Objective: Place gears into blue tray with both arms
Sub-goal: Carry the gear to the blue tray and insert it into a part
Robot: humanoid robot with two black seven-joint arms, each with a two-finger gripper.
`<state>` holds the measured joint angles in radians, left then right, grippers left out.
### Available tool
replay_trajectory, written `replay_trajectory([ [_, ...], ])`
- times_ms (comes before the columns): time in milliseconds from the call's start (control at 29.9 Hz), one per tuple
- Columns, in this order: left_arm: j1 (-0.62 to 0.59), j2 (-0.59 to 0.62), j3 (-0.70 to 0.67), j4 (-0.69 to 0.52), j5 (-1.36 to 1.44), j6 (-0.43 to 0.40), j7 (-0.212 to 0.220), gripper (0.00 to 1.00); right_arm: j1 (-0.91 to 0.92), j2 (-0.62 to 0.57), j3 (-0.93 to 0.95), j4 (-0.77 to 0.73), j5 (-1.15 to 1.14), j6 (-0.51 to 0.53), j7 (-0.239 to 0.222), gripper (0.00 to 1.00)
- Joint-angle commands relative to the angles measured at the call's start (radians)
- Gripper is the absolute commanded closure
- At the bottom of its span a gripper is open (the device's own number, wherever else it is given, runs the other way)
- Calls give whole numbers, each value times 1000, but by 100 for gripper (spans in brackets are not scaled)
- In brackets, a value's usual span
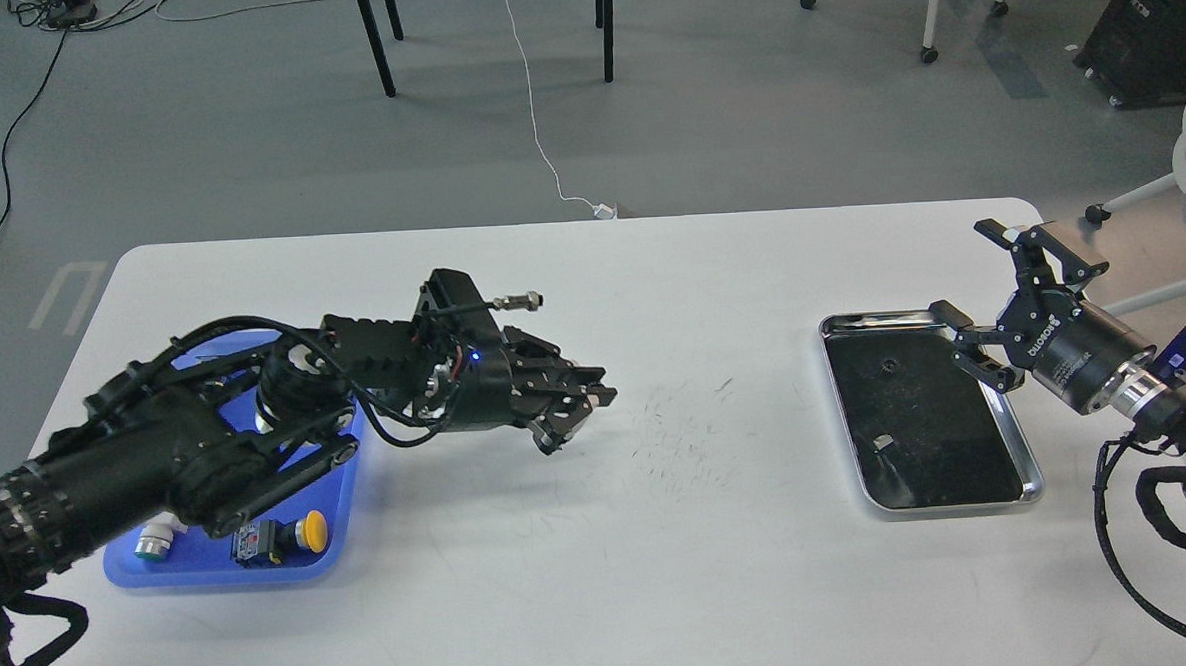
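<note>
My left gripper hovers over the white table just right of the blue tray, fingers pressed together; the gear it closed on is hidden between the fingertips. The left arm covers most of the blue tray. One tiny black gear lies on the black liner of the silver tray at the right. At that tray's far right corner my right gripper stands open, fingers spread wide, nothing between them.
A yellow-capped switch and a white-and-green one sit at the near end of the blue tray. Dark scuff marks spot the table's middle. Chair legs and cables lie on the floor beyond the far edge.
</note>
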<state>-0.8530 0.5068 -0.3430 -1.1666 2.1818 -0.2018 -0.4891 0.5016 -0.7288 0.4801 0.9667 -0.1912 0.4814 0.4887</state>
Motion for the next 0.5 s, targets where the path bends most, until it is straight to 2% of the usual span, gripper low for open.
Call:
replay_trajectory([
  [0, 2, 201, -2, -73, 0, 8, 0, 87, 0, -1, -1, 6, -1, 0, 0, 2],
  [100, 37, 346, 5, -97, 0, 19, 0, 87, -2, -1, -1, 4, -1, 0, 0, 2],
  [201, 127, 429, 5, -97, 0, 79, 0, 87, -2, -3, 0, 4, -1, 0, 0, 2],
  [368, 251, 454, -4, -87, 0, 96, 0, 86, -3, -1, 0, 6, -1, 0, 0, 2],
  [468, 285, 450, -2, -82, 0, 101, 0, 86, -3, -1, -1, 4, -1, 0, 0, 2],
])
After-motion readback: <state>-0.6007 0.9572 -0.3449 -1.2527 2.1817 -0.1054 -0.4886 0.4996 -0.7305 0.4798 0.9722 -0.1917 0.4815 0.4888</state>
